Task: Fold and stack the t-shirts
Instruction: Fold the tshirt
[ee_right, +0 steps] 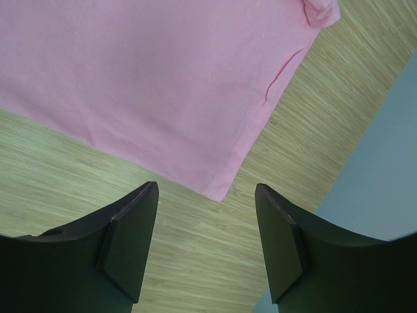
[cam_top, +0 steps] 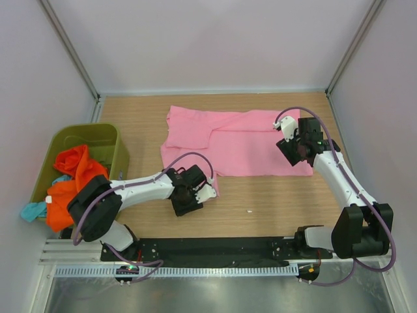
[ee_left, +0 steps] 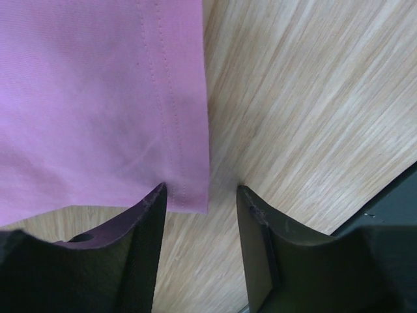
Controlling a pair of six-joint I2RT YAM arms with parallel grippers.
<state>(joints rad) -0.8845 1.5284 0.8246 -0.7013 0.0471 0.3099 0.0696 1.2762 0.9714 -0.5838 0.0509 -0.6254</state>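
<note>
The pink t-shirt (cam_top: pixel 238 140) lies spread flat on the wooden worktop (cam_top: pixel 280 202), toward its far side, with its left part doubled over in loose folds. From above, its near left corner is hidden under the left pincer (cam_top: pixel 190 197) and its right edge is partly hidden under the right pincer (cam_top: pixel 296 147). In the left wrist view only a hemmed corner of the shirt shows, the rest cut off by the frame. That corner lies on the wood right at the fingertips, its stitched edge reaching into the gap beside the left finger, and the jaws stand apart at a middling width with bare wood between them, clamping nothing. In the right wrist view a pointed corner of the shirt lies just ahead of the gap, and the jaws stand wide, clear of the cloth. At the worktop's left edge an olive-green bin (cam_top: pixel 107 137) holds a bunched orange shirt (cam_top: pixel 77 176), and a teal cloth (cam_top: pixel 32 210) hangs at its near corner; how many garments are bundled there cannot be told.
</note>
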